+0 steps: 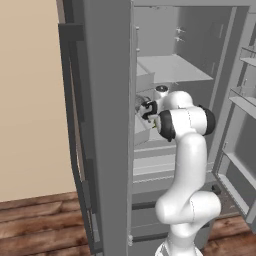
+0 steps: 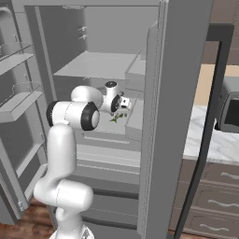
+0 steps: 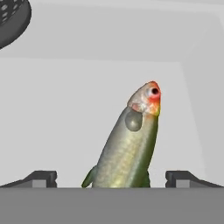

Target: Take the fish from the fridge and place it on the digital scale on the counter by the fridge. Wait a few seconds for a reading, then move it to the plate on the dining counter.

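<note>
One fish (image 3: 131, 144) lies on a shelf (image 3: 52, 122) inside one open fridge (image 1: 107, 125). The gripper's (image 3: 111, 177) two fingers stand wide apart, straddling its mid-body, not clasping it.

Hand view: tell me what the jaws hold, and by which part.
Nothing is held yet. The gripper stands open, its tips apart on either side of the fish, which lies on the fridge shelf with its mid-body between them, untouched.
</note>
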